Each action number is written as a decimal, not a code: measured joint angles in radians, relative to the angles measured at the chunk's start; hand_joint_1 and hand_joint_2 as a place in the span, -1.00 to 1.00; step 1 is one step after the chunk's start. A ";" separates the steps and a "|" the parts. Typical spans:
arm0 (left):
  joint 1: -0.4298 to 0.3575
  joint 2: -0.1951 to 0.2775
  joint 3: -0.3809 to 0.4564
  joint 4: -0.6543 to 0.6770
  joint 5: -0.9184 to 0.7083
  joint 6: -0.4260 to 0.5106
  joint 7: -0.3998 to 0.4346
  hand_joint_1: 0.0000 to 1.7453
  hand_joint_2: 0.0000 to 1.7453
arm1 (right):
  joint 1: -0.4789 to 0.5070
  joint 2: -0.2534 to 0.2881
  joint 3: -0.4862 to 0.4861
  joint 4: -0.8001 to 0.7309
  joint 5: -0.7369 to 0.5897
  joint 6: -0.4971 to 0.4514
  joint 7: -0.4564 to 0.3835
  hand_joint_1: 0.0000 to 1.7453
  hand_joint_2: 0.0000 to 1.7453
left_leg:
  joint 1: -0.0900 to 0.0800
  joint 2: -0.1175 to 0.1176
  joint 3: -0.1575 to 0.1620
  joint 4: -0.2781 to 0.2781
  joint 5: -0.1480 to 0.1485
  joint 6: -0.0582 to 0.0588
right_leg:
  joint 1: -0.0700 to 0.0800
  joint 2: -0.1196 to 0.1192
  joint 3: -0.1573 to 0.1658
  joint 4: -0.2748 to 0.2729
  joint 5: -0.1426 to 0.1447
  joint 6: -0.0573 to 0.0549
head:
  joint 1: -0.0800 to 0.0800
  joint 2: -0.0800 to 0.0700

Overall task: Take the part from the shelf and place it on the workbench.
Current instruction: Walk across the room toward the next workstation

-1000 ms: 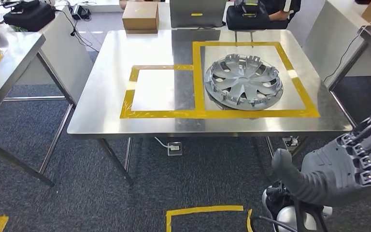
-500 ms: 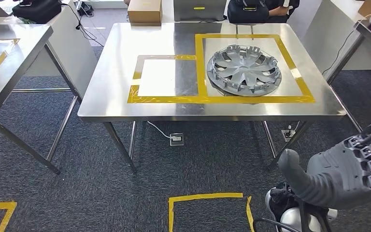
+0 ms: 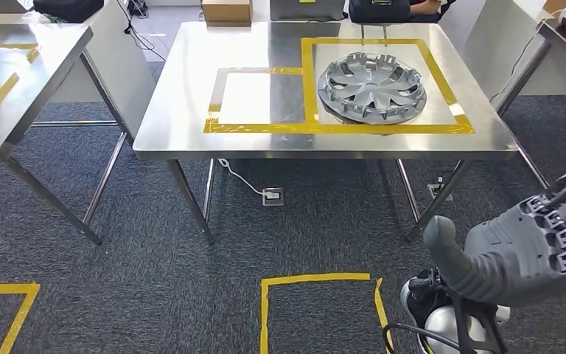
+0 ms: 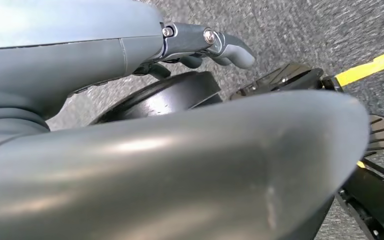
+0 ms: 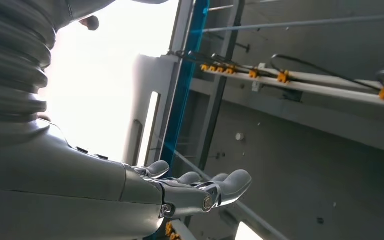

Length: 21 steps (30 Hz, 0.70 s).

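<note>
the wheel cover (image 3: 372,86) lies flat inside the yellow tape square (image 3: 457,118) on the workbench (image 3: 177,140), marking its intended spot. the right hand (image 3: 530,251) hangs empty with fingers apart, and the left hand (image 4: 130,150) holds nothing, fingers loosely spread.

Bright daylight glares off the steel workbench (image 3: 191,110); the right wrist view is overexposed.

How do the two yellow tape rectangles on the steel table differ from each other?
The right tape rectangle is larger and reaches nearer the table's far edge; the left tape rectangle is smaller. The right one holds the silver wheel cover; the left one encloses only bare table. Both are yellow and share one tape side.
</note>
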 joint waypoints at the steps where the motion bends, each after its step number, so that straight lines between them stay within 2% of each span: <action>1: 0.001 0.000 0.000 0.000 0.000 0.000 -0.001 -1.00 -1.00 | 0.000 0.000 0.000 0.002 0.000 0.000 0.000 -1.00 1.00 | -0.001 0.001 -0.009 0.002 0.007 0.012 | -0.002 0.000 -0.001 -0.002 0.009 0.007 | 0.001 0.000; 2: 0.001 0.000 0.000 0.000 0.000 0.000 -0.001 -1.00 -1.00 | 0.000 0.000 0.000 0.003 0.000 0.000 0.000 -1.00 1.00 | -0.002 0.003 -0.016 0.002 0.016 0.022 | -0.005 0.002 -0.005 0.001 0.005 0.014 | 0.001 0.000; 3: 0.002 0.000 0.000 0.000 0.000 0.000 -0.001 -1.00 -1.00 | 0.000 -0.001 0.000 0.004 0.001 0.000 0.000 -1.00 1.00 | -0.002 0.006 -0.025 0.001 0.027 0.032 | -0.007 0.004 -0.014 0.017 -0.017 0.019 | 0.002 0.000; 4: 0.002 0.000 0.000 0.001 -0.001 0.000 -0.001 -1.00 -1.00 | 0.001 -0.001 0.000 0.004 0.002 0.000 0.000 -1.00 1.00 | -0.001 0.008 -0.037 0.000 0.039 0.040 | -0.008 0.006 -0.027 0.053 -0.056 0.023 | 0.004 0.000; 6: 0.002 0.000 0.000 0.001 -0.005 0.000 0.000 -1.00 -1.00 | 0.002 -0.002 -0.002 0.005 0.005 -0.001 0.000 -1.00 1.00 | -0.004 0.010 -0.064 0.001 0.061 0.048 | -0.006 0.009 -0.060 0.170 -0.156 0.026 | 0.008 0.000; 7: 0.002 0.000 0.000 0.001 -0.006 0.000 0.001 -1.00 -1.00 | 0.004 -0.002 -0.003 0.005 0.007 -0.001 0.000 -1.00 1.00 | -0.006 0.010 -0.078 0.002 0.072 0.050 | -0.005 0.009 -0.070 0.227 -0.183 0.026 | 0.009 0.000; 8: 0.002 0.001 0.000 0.001 -0.008 0.000 0.003 -1.00 -1.00 | 0.007 -0.003 -0.004 0.005 0.009 -0.001 0.000 -1.00 1.00 | -0.009 0.011 -0.093 0.004 0.083 0.051 | -0.003 0.010 -0.068 0.263 -0.189 0.024 | 0.010 0.000; 9: 0.002 0.001 0.000 0.001 -0.009 -0.001 0.004 -1.00 -1.00 | 0.009 -0.003 -0.005 0.005 0.011 -0.001 0.000 -1.00 1.00 | -0.012 0.011 -0.108 0.006 0.093 0.051 | -0.001 0.010 -0.050 0.266 -0.173 0.020 | 0.011 0.000; 10: 0.001 0.002 0.000 0.001 -0.010 -0.002 0.005 -1.00 -1.00 | 0.011 -0.003 -0.006 0.005 0.013 -0.001 0.000 -1.00 1.00 | -0.014 0.011 -0.121 0.009 0.103 0.051 | 0.003 0.010 -0.015 0.236 -0.148 0.013 | 0.011 0.000; 11: 0.001 0.002 0.000 0.001 -0.011 -0.002 0.005 -1.00 -1.00 | 0.012 -0.002 -0.006 0.005 0.014 -0.001 0.000 -1.00 1.00 | -0.017 0.010 -0.132 0.011 0.112 0.051 | 0.008 0.010 0.034 0.178 -0.129 0.003 | 0.012 0.000; 12: 0.000 0.001 0.000 0.000 -0.012 -0.003 0.005 -1.00 -1.00 | 0.012 -0.002 -0.006 0.005 0.014 -0.001 0.000 -1.00 1.00 | -0.019 0.010 -0.141 0.013 0.120 0.048 | 0.013 0.010 0.088 0.106 -0.127 -0.009 | 0.012 0.000; 13: -0.001 0.001 0.000 0.000 -0.014 -0.003 0.005 -1.00 -1.00 | 0.011 -0.002 -0.006 0.005 0.015 -0.001 0.000 -1.00 1.00 | -0.020 0.010 -0.147 0.013 0.128 0.045 | 0.018 0.010 0.128 0.047 -0.132 -0.018 | 0.012 0.000; 14: -0.002 0.000 0.000 0.000 -0.015 -0.003 0.005 -1.00 -1.00 | 0.011 -0.002 -0.006 0.005 0.016 -0.001 0.000 -1.00 1.00 | -0.020 0.010 -0.149 0.013 0.135 0.039 | 0.022 0.010 0.153 0.006 -0.142 -0.025 | 0.012 0.000; 15: -0.002 0.000 0.000 -0.001 -0.017 -0.003 0.005 -1.00 -1.00 | 0.012 -0.002 -0.007 0.005 0.017 -0.001 0.000 -1.00 1.00 | -0.018 0.010 -0.151 0.011 0.143 0.032 | 0.025 0.010 0.160 -0.014 -0.147 -0.029 | 0.013 0.000; 17: -0.002 0.000 0.000 -0.001 -0.018 -0.003 0.004 -1.00 -1.00 | 0.012 -0.002 -0.009 0.005 0.020 -0.001 0.000 -1.00 1.00 | -0.016 0.010 -0.154 0.008 0.152 0.020 | 0.024 0.009 0.152 -0.025 -0.129 -0.037 | 0.016 0.000; 18: -0.002 0.000 0.000 -0.001 -0.018 -0.003 0.004 -1.00 -1.00 | 0.013 -0.002 -0.010 0.005 0.020 0.000 0.000 -1.00 1.00 | -0.016 0.009 -0.160 0.019 0.135 0.013 | 0.020 0.008 0.144 -0.031 -0.116 -0.042 | 0.014 0.000; 19: -0.001 0.000 0.000 -0.001 -0.019 -0.003 0.005 -1.00 -1.00 | 0.014 -0.001 -0.011 0.005 0.020 0.000 0.000 -1.00 1.00 | -0.015 0.007 -0.170 0.048 0.101 0.007 | 0.016 0.007 0.135 -0.036 -0.103 -0.046 | 0.011 0.000; 21: -0.001 0.001 0.000 -0.001 -0.019 -0.003 0.005 -1.00 -1.00 | 0.018 0.000 -0.012 0.005 0.020 0.000 0.000 -1.00 1.00 | -0.008 0.006 -0.199 0.156 0.002 -0.005 | 0.013 0.006 0.109 -0.038 -0.081 -0.050 | 0.006 0.000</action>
